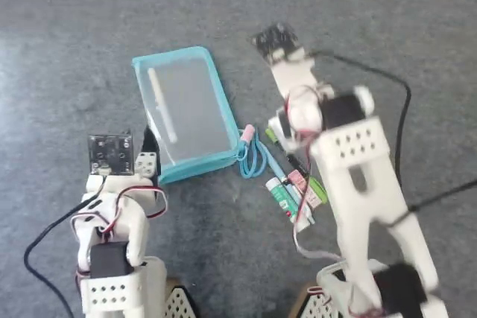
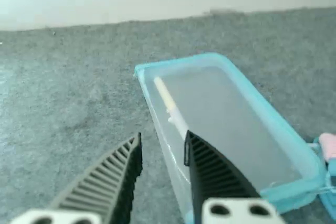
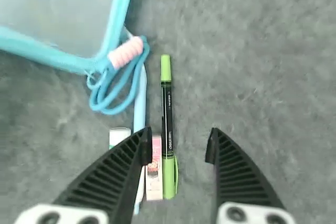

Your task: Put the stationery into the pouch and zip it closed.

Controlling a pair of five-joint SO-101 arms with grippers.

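You're hovering the right gripper, jaws apart, over the green pen. The left gripper is hanging open-jawed at the pouch (one white pen inside). Most stationery is lying outside, and zipping is pending.

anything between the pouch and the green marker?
Yes: in the right wrist view, a pink zipper pull, its blue cord loop and a pale blue pen lie between the pouch and the green marker.

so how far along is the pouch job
One white pen looks already inside the pouch. Nothing is gripped: the right end effector is open over the green marker, the left end effector open beside the pouch. Left: the stationery pile, then zipping.
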